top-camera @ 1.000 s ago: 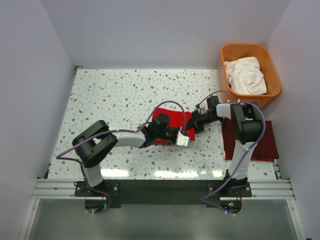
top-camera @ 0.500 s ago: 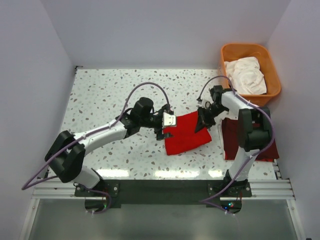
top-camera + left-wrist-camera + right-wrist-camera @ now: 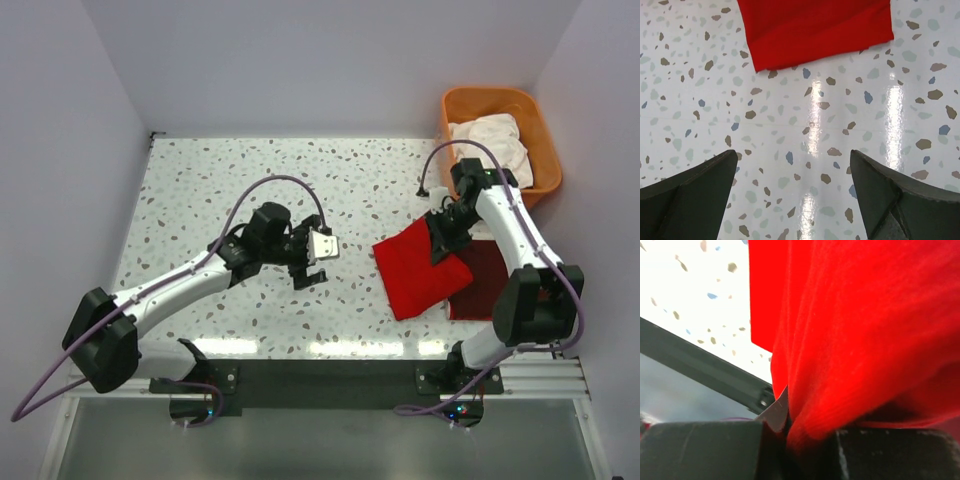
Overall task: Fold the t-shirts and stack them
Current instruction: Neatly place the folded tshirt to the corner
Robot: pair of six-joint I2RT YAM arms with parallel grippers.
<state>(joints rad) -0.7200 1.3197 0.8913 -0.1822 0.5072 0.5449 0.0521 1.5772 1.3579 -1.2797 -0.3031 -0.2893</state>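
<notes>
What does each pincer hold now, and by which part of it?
The right pincer is shut on the red t-shirt, pinching bunched cloth at its far edge. The left pincer is open and holds nothing.

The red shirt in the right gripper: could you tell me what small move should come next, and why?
Probably the right gripper should carry the red shirt a little further right and lay it down. It is shut on the shirt's edge, the shirt covers only part of the maroon shirt, and the left gripper is open, apart from it.
</notes>
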